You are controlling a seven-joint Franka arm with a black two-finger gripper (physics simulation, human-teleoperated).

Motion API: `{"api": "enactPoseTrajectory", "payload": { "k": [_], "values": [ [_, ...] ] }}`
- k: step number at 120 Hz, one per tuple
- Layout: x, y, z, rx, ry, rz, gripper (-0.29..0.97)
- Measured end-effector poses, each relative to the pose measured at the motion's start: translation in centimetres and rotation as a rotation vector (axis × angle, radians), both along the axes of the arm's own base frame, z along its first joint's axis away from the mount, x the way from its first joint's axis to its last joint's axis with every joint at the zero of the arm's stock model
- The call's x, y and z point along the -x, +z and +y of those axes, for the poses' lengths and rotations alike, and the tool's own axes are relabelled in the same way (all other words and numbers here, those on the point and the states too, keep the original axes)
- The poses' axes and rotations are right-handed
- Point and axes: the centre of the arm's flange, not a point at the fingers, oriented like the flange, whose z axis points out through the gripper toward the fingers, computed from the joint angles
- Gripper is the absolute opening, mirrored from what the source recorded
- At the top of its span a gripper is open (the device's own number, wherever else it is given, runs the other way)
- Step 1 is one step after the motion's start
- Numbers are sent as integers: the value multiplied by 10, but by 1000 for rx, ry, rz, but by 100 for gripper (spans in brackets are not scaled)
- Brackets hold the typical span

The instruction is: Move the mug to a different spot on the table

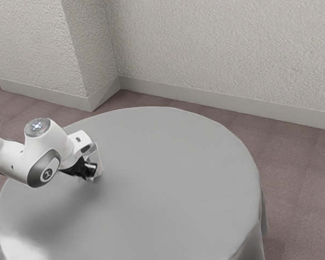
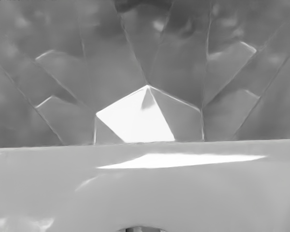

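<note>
Pale mug [image 1: 96, 158], on table [image 1: 173, 184], exterior view's left

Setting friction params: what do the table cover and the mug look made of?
Table cover: looks like grey cloth, satin sheen; it drapes over the edge in soft folds. Mug: pale, smooth, glossy with a bright highlight; ceramic or glass, can't tell which.

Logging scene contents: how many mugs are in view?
1: a pale mug at the gripper, on the table toward the exterior view's left. The arm could hide another.
</note>
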Motion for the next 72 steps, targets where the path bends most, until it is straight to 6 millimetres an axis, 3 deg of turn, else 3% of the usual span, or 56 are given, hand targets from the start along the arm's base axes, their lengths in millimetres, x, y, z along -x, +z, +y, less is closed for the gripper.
{"api": "enactPoseTrajectory", "payload": {
  "k": [17, 50, 72],
  "values": [
    [-4, 5, -16, -9, -48, -24, -5],
    [-20, 14, -86, -11, -205, -92, -5],
    [-26, 9, -95, -8, -224, -99, -5]
  ]
}}
